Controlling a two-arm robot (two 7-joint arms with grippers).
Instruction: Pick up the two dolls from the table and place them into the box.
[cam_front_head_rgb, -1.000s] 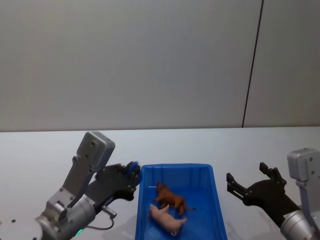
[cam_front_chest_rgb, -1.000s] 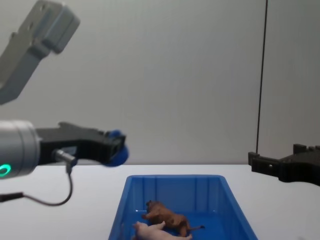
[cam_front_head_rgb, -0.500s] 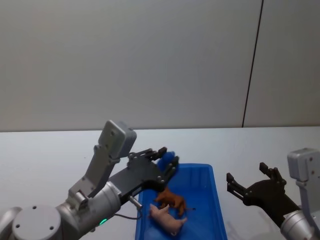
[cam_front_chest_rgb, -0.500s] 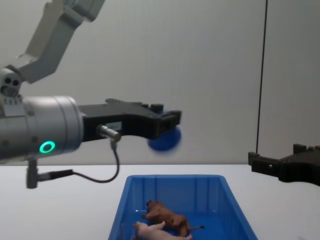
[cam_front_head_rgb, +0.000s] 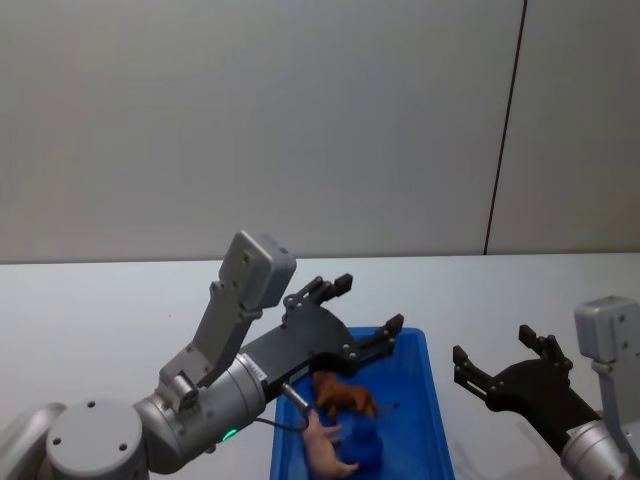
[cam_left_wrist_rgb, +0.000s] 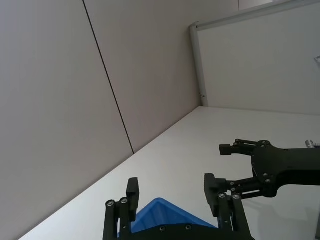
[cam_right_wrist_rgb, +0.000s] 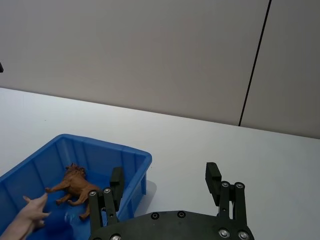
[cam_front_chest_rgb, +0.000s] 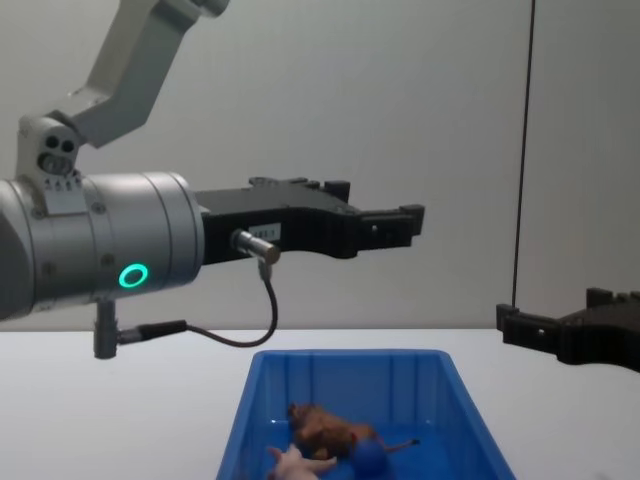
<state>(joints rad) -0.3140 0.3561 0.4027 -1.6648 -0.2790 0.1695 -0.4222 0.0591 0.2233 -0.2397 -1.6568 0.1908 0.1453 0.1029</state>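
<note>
Two dolls in box (beside blue ball); left tool spread above.

box: bright blue all over, ribbed inside
lion doll: reddish-brown
pig doll: pale pink
ball: deep blue, nearly same as the box
table: plain white
left gripper: black fingers, silver-grey arm, little green light ring

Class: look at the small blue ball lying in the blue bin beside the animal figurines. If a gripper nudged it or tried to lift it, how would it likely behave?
The blue ball is round, so a nudge would probably send it rolling until the pig doll, the lion doll or a wall of the box stops it. It looks small and likely light. Its curved surface might slip out of a pinch that is off centre.
</note>
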